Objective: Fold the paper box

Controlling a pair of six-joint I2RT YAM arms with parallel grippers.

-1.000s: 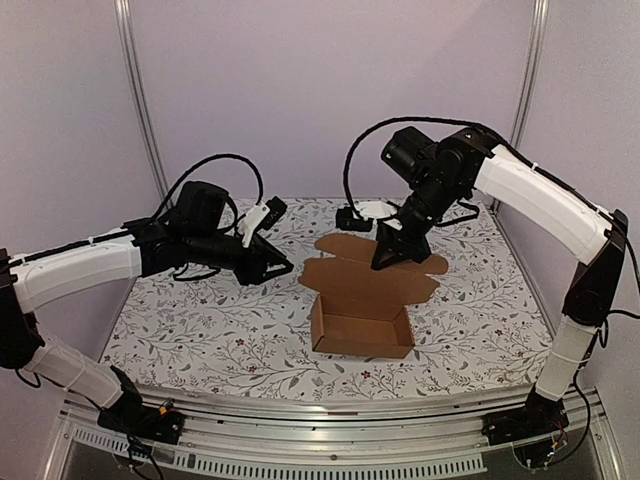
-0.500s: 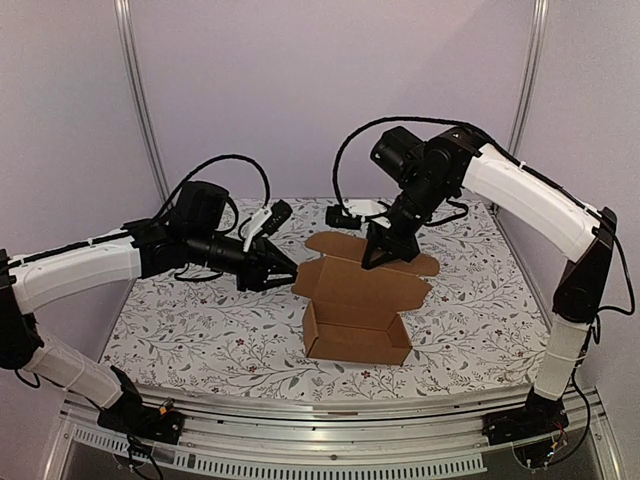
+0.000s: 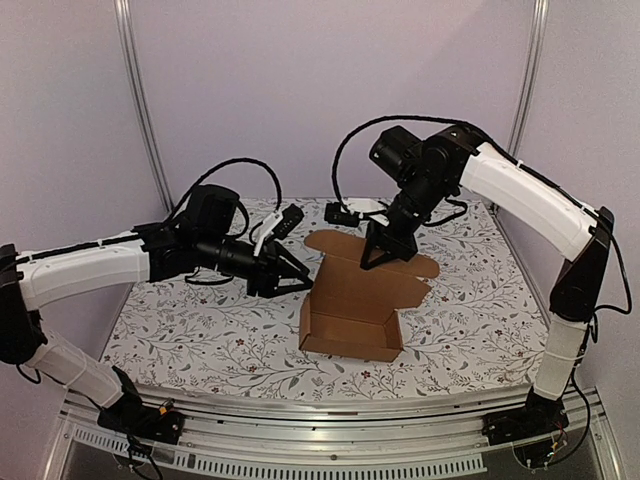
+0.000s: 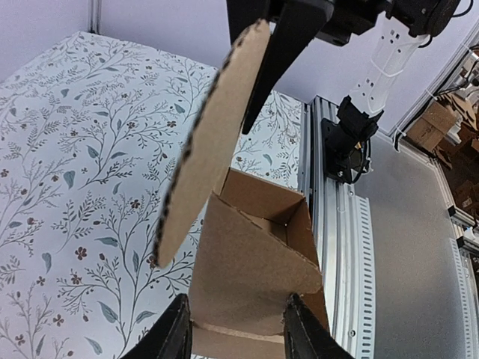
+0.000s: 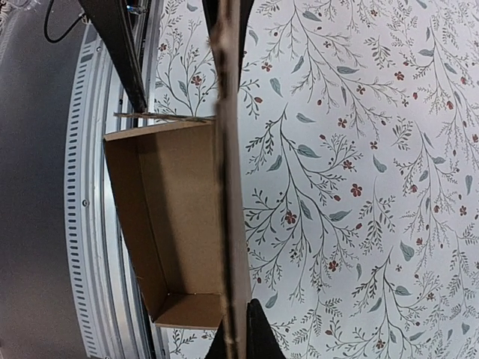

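The paper box (image 3: 350, 322) sits on the flowered tablecloth (image 3: 200, 330), a touch right of the middle and toward the near edge, with its tray (image 5: 172, 217) open to the ceiling. From the tray's far wall the lid panel (image 4: 217, 127) is up off the table and sloping away to the far side, its rounded tabs sticking out left and right. My right pincer (image 3: 378, 260) comes down from the far right and is clamped on that lid near its upper edge. On my right wrist camera the cardboard runs edge-on straight in between my fingertips with no gap either side, so that's a firm pinch on the sheet. My left pincer (image 3: 302, 280) reaches in from the left, well above the table, its tip just beside the box's far left corner. Those jaws stand partly apart, neither wide nor narrow. On my left wrist camera my two fingers (image 4: 174, 335) frame the bottom of the view. A slanted brown flap (image 4: 254, 262) at the box's left end shows between and beyond them, with the tray's inner corner visible past it. Whether either pad touches that flap I cannot tell. Past the near side of the box runs the slotted metal rail (image 4: 340, 224) at the table's edge.
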